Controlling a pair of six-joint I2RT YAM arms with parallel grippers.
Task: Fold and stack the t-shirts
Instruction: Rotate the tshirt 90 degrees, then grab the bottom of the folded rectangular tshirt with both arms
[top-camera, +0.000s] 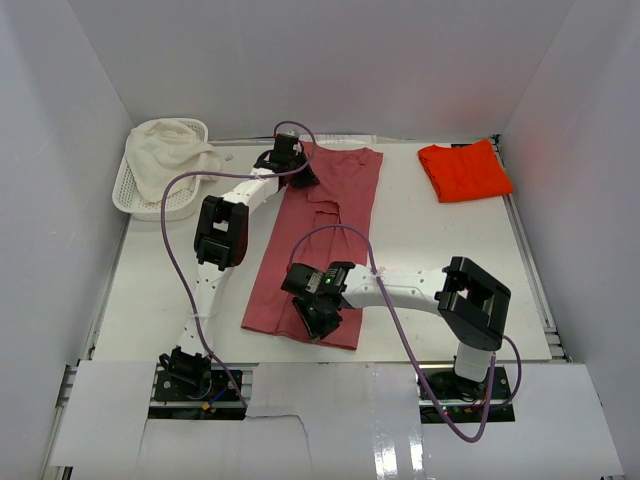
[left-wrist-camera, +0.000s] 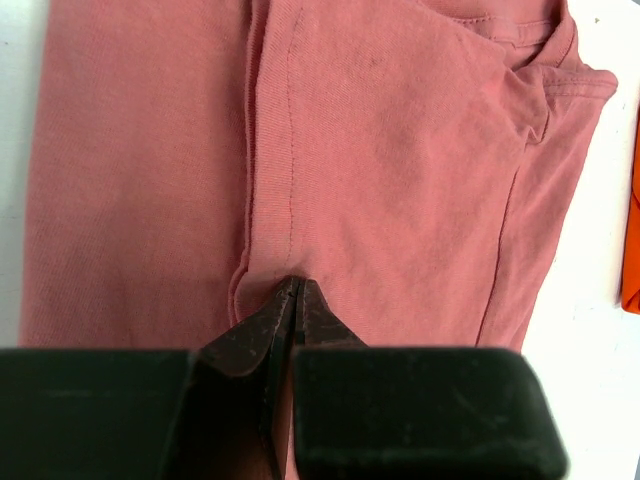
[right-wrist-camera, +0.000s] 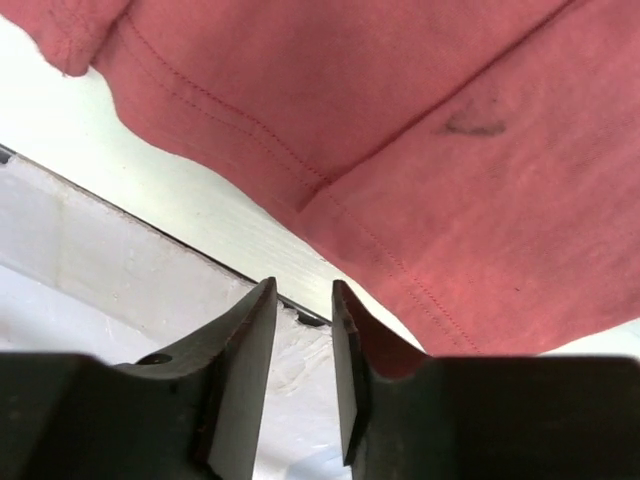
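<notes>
Pinching rose t-shirt (left-wrist-camera: 400, 180) fold in left gripper (left-wrist-camera: 298, 285), right gripper (right-wrist-camera: 303, 290) narrowly parted, empty, orange t-shirt (top-camera: 464, 170) folded, plain overhead

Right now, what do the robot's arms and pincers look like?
White tubes joined by black blocks form the left arm and right arm. A purple cable loops along each. The left gripper and right gripper have black tapered fingers; a green light marks the right wrist.

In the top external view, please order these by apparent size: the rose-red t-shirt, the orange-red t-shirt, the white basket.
1. rose-red t-shirt, largest
2. white basket
3. orange-red t-shirt, clearly smaller
</notes>
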